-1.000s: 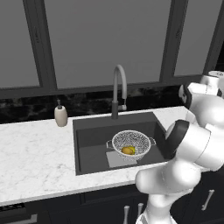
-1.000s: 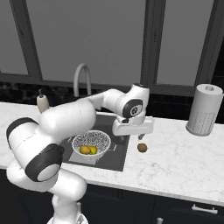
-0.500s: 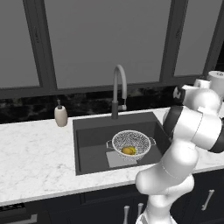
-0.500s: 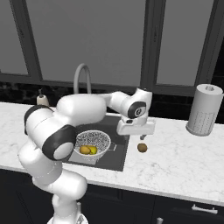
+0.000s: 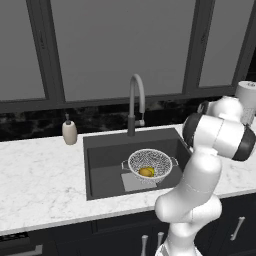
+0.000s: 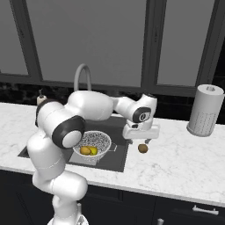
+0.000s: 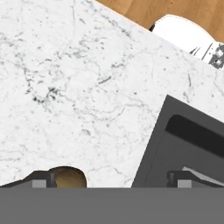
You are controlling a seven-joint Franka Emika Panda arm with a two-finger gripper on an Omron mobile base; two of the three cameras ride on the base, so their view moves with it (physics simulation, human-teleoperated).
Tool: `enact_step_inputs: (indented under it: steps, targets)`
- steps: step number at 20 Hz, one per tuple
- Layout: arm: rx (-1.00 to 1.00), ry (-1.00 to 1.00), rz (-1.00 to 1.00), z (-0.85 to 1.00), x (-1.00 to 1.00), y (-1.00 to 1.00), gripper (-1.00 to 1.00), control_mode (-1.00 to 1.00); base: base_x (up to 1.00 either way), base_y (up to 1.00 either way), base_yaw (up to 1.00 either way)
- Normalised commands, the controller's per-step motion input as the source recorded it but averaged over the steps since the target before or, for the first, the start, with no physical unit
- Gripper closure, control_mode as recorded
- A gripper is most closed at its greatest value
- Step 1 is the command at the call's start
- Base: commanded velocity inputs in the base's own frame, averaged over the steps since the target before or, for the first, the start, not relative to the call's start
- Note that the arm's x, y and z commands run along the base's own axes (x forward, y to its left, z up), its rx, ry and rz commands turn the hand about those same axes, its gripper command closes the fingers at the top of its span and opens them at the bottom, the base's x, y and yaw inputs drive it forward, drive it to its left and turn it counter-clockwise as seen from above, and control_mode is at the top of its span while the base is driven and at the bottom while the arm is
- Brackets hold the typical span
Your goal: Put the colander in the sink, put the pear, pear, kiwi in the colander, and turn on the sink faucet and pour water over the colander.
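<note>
The white mesh colander (image 5: pixel 150 163) (image 6: pixel 92 143) sits in the dark sink (image 5: pixel 102 162) (image 6: pixel 120 154). Two yellow pears (image 6: pixel 89 150) (image 5: pixel 146 171) lie inside it. On the marble counter, just right of the sink, rests the brown kiwi (image 6: pixel 143 148). My gripper (image 6: pixel 140 139) hangs open just above it, a little to its left. Seen from the hand, the kiwi (image 7: pixel 68 178) lies against the left fingertip (image 7: pixel 41 179), off centre between the wide jaws, and my gripper (image 7: pixel 113 180) straddles the counter beside the sink edge (image 7: pixel 151 140). The grey gooseneck faucet (image 5: pixel 136 100) (image 6: pixel 82 75) stands behind the sink.
A beige soap dispenser (image 5: pixel 69 132) (image 6: pixel 41 97) stands at the sink's back left. A paper towel roll (image 6: pixel 204 110) (image 5: pixel 247 100) stands at the back right of the counter. Dark windows rise behind the counter.
The hand has shifted slightly right and down over the kiwi while the arm's elbow swung round. The jaws stayed open; kiwi, colander and pears have not moved.
</note>
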Motion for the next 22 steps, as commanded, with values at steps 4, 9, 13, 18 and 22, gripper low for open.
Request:
enact_step_inputs:
  steps: [4, 9, 13, 18, 22]
  targets:
    - [0.00, 0.00, -0.01, -0.24, 0.05, 0.00, -1.00, -1.00, 0.00, 0.00, 0.00]
    - [0.00, 0.00, 0.00, -0.30, 0.21, 0.00, -1.00, -1.00, 0.00, 0.00, 0.00]
    - [0.00, 0.00, 0.00, -0.21, 0.28, -0.03, -1.00, -1.00, 0.00, 0.00, 0.00]
    - [0.00, 0.00, 0.00, -0.11, 0.23, -0.06, -1.00, -1.00, 0.00, 0.00, 0.00]
    - [0.00, 0.00, -0.01, -0.08, 0.15, -0.15, -1.00, -1.00, 0.00, 0.00, 0.00]
